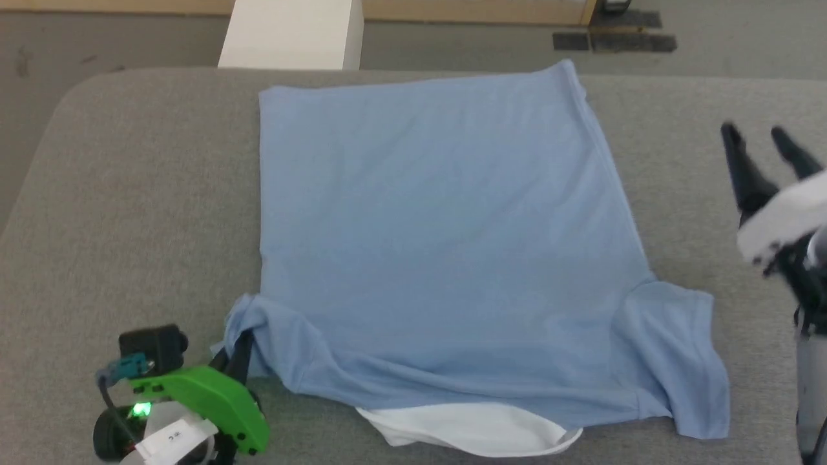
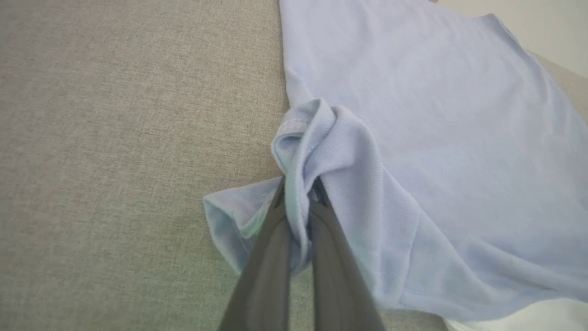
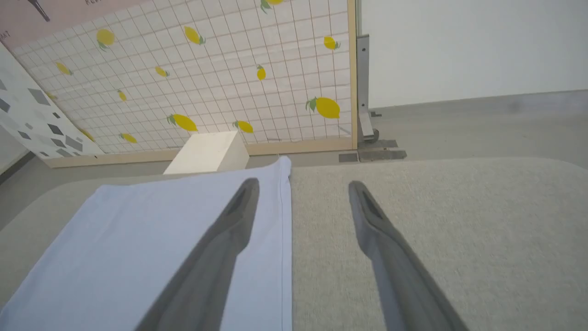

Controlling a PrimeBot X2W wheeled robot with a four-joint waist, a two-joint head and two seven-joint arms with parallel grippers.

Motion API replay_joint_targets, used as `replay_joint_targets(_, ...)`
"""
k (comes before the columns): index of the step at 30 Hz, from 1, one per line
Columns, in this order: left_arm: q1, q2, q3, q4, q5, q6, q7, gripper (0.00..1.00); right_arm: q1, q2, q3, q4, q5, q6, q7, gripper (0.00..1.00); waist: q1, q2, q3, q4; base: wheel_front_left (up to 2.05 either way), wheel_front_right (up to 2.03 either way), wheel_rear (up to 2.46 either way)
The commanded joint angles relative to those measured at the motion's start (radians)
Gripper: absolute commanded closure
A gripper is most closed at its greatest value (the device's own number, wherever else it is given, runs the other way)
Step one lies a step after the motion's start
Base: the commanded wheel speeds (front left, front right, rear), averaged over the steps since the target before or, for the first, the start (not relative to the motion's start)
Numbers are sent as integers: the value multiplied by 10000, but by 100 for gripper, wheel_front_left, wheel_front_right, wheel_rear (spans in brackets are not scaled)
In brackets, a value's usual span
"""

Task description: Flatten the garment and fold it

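Observation:
The garment [image 1: 446,245], a light blue short-sleeved shirt, lies spread back-up on the grey cushioned surface [image 1: 129,213], with its white collar [image 1: 471,429] poking out at the near edge. My left gripper [image 1: 240,342] is shut on the bunched left sleeve [image 2: 317,142]; the cloth is pinched between the dark fingers [image 2: 271,243]. My right gripper [image 1: 757,137] hovers open at the far right, clear of the shirt, its fingers [image 3: 229,230] spread above the bare grey surface. The right sleeve [image 1: 685,349] lies flat.
A white box [image 1: 294,32] stands on the floor beyond the surface's far edge. A tiled panel with lemon prints [image 3: 206,73] closes off the back. Bare grey surface lies to the left and right of the shirt.

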Motion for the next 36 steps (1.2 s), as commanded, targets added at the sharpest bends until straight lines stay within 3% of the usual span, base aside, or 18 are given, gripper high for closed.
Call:
replay_joint_targets(1,-293,-82,-61,-146,124,8,-110,100,-548,-144,81,258,-167,-11,100,0,0,0,952,623,0,0,0)
replay_joint_targets(8,-755,-387,-486,-830,494,-42,-451,100,-3206,-1102,742,1624,-943,-11,1313,0,0,0,2493,1585,0,0,0)
replay_joint_targets(20,-1014,-795,-1078,-2066,862,-113,-902,100,-6916,-2400,1580,2906,-2404,-11,5084,0,0,0,4703,3178,0,0,0)
replay_joint_targets(27,-1053,-913,-1379,-2536,949,-203,-1010,100,-7882,-2931,2267,2780,-2889,-11,7343,0,0,0,5562,3651,0,0,0)
replay_joint_targets(36,-1224,-1009,-1586,-2626,971,-304,-1085,100,-7707,-3289,2697,2205,-2806,-11,9001,0,0,0,5965,3696,0,0,0)
